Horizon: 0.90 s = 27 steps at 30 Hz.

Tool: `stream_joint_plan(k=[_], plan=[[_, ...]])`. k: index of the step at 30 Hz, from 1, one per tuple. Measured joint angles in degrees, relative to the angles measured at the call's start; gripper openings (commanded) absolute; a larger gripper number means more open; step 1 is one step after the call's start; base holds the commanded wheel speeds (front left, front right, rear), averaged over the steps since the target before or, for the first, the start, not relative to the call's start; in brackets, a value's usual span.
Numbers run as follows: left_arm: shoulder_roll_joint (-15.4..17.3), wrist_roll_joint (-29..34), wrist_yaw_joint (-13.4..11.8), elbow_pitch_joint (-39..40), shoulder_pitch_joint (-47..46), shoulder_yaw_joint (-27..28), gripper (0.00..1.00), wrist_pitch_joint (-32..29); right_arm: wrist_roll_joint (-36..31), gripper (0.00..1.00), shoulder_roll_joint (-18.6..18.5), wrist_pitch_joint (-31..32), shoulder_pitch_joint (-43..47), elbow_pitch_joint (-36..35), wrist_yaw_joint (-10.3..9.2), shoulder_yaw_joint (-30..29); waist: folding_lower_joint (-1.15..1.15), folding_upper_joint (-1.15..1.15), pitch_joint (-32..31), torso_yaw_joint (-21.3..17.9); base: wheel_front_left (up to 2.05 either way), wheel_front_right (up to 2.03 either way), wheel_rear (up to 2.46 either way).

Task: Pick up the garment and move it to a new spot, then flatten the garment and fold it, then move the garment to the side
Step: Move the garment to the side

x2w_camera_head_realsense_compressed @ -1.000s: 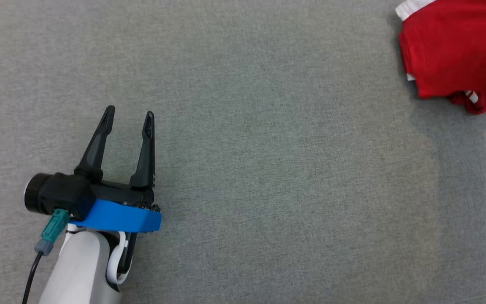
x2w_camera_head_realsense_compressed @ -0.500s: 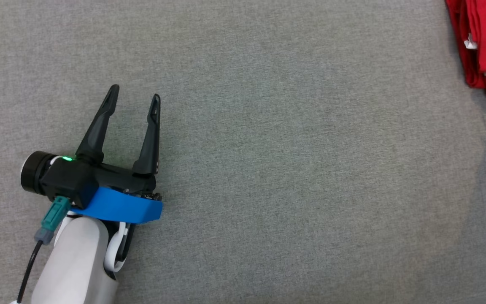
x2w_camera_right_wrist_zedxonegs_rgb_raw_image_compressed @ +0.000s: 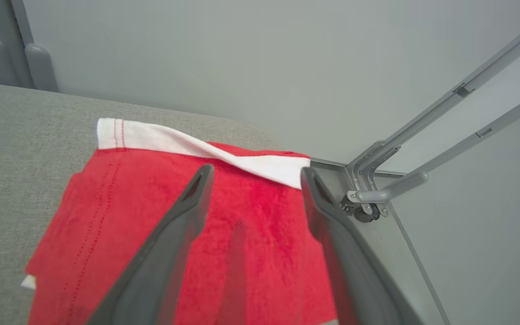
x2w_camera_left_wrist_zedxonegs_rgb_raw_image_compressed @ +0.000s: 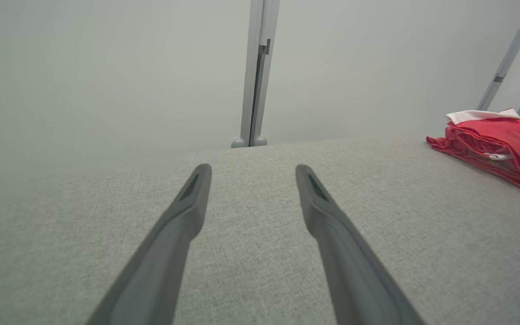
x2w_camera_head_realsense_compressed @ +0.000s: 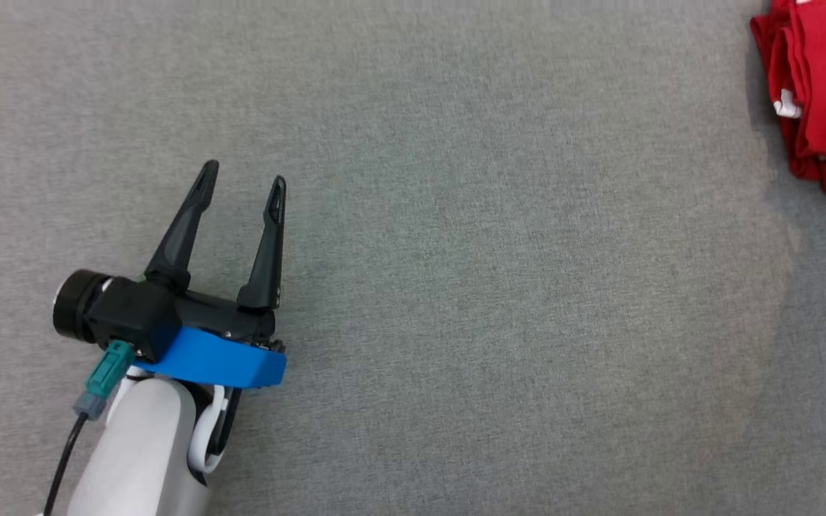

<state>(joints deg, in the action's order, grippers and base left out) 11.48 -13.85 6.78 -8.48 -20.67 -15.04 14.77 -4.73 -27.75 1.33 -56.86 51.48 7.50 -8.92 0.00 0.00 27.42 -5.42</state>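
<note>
The garment (x2w_camera_head_realsense_compressed: 825, 86) is red with white trim, folded into a compact stack at the far right edge of the grey table top (x2w_camera_head_realsense_compressed: 456, 287). In the left wrist view the garment (x2w_camera_left_wrist_zedxonegs_rgb_raw_image_compressed: 497, 144) lies at the right, well away from my left gripper (x2w_camera_left_wrist_zedxonegs_rgb_raw_image_compressed: 252, 170). The left gripper (x2w_camera_head_realsense_compressed: 244, 173) hovers open over bare cloth at the lower left, nothing between its fingers. In the right wrist view my right gripper (x2w_camera_right_wrist_zedxonegs_rgb_raw_image_compressed: 255, 171) stands open just above the garment (x2w_camera_right_wrist_zedxonegs_rgb_raw_image_compressed: 251, 225), fingers spread apart with a white band (x2w_camera_right_wrist_zedxonegs_rgb_raw_image_compressed: 188, 143) beyond their tips.
A pale wall with a vertical grey post (x2w_camera_left_wrist_zedxonegs_rgb_raw_image_compressed: 255, 72) rises behind the table. Slanted metal rails with a small wheel (x2w_camera_right_wrist_zedxonegs_rgb_raw_image_compressed: 368, 203) stand off the table's right corner, close to the garment.
The garment has been moved and sits further right in view. The garment now lies as a narrower folded stack. My right gripper has opened over it.
</note>
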Motion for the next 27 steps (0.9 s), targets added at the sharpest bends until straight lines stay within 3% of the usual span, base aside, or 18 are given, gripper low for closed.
stream_joint_plan(k=[6, 12, 19, 27], plan=[[-1.46, -1.32, -0.71, -2.34, 2.21, 0.26, 1.0, 0.12, 3.14, 1.0, 2.32, -3.76, 4.08, -2.49, 0.0, 2.35, 0.0, 0.0, -5.28, 2.15, 0.0, 0.0, 0.0], [-2.05, -2.79, -1.6, -3.63, 6.12, 1.85, 1.0, 0.23, 10.58, 1.0, 5.03, -7.65, 12.51, -8.92, -0.01, 6.16, -0.02, -0.01, -11.41, 4.44, 0.0, 0.0, 0.0], [-1.45, -3.6, -2.94, -4.15, 11.93, 3.7, 1.0, 0.22, 16.35, 1.0, 7.8, -6.91, 25.31, -20.83, 0.0, 9.72, -0.01, -0.01, -17.21, 5.48, 0.0, 0.0, 0.0], [-1.36, -4.71, -5.35, -2.36, 17.13, 4.88, 1.0, -0.52, 17.55, 1.0, 14.66, -6.43, 41.66, -35.75, 0.0, 5.89, -0.01, -0.02, -22.14, 5.92, 0.0, 0.0, 0.0]])
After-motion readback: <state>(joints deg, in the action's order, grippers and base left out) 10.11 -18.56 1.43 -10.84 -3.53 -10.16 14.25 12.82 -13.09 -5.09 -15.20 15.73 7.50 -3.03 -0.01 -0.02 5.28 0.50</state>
